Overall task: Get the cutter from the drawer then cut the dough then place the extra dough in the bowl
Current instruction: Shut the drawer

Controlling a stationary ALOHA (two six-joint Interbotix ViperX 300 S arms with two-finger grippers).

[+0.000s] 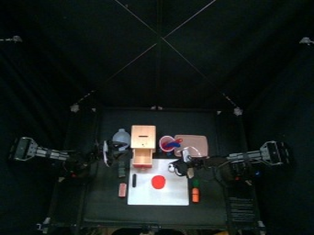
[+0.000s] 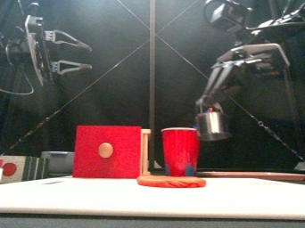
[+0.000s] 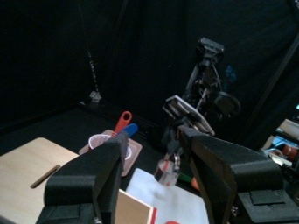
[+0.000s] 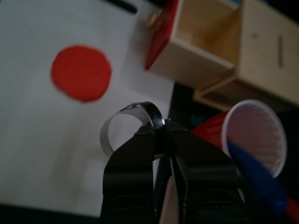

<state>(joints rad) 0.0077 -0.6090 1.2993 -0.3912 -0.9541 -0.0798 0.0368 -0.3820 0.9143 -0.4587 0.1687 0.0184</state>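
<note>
**Right gripper is holding the cutter above the board, dough is lying uncut**

- The right gripper (image 4: 160, 129) is pinching the cutter (image 2: 212, 126) by its wire handle, with the jaws closed tight on the wire. The metal ring is hanging below the fingertips.
- The cutter is hanging in the air over the back right part of the white cutting board (image 1: 138, 195). It is clear of the surface and sitting right of the red cup (image 2: 179, 150) in the front view. It is not touching the dough (image 1: 159, 184).
- The dough is lying flat as a whole red disc around the middle of the board, and the board is sitting at the bench's front centre.
- The wooden box (image 1: 145, 134) is standing at the board's back edge. Its drawer (image 4: 212, 37) is sitting pulled out toward the front, with the red drawer front (image 2: 105, 153) facing forward.
- The red cup is standing just right of the box and is carrying a blue knife (image 4: 264, 171).
- The pink tray (image 1: 196, 143) is lying right of the cup, toward the bench's back right.
- The bowl (image 1: 117, 139) is sitting left of the box.
- The left gripper (image 2: 81, 52) is hovering high over the bench's left side. Its jaws are spread wide and gripping nothing.
- A small red toy (image 1: 121, 188) is lying on the bench just off the board's left edge. I cannot tell what it is.
</note>
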